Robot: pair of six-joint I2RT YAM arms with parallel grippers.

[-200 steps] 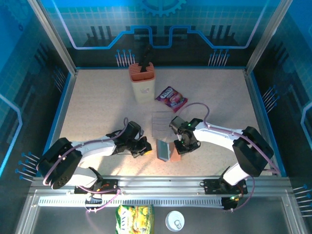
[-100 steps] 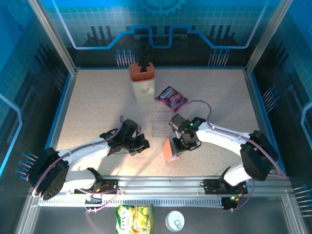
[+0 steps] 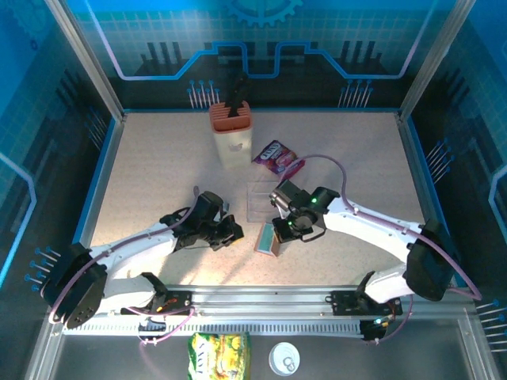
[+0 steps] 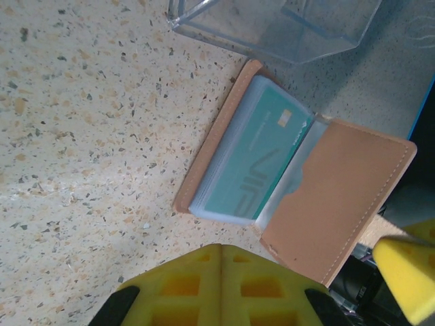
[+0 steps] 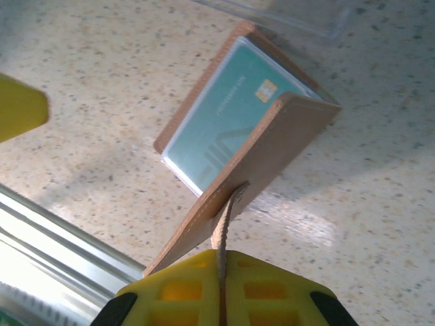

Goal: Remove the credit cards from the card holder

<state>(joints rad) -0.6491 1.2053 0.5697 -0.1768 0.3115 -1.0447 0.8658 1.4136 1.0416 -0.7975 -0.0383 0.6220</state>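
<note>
Salmon-brown leather: card holder lies open on speckled table, near mid-table, just in front of clear box. One cover flat on the table, other cover lifted & tilted up

R gripper: fingers pinched together on snap tab, holding the raised cover up by it. L gripper: hovers just beside the holder on its left, fingers pressed together, nothing between them, not touching the holder

Cards: teal card w/ gold chip is uppermost, seated inside a grey-blue clear sleeve. Sleeve stack looks layered at the edge; can't count how many cards sit under it

Step, as I judge it: holder opened & held open, extraction not yet begun. No card lies out on the table

Next move calls for: L fingers to part, come in low at the sleeve's open edge, nip the exposed card edge & draw it out along the sleeve, w/ R as counter-hold on the tab. Which side the sleeve mouth faces – can't tell for sure

Watch: card is thin, flush in a slick sleeve, so little to grip. Holder is restrained by the tab alone & prob. drags w/ the pull
</note>
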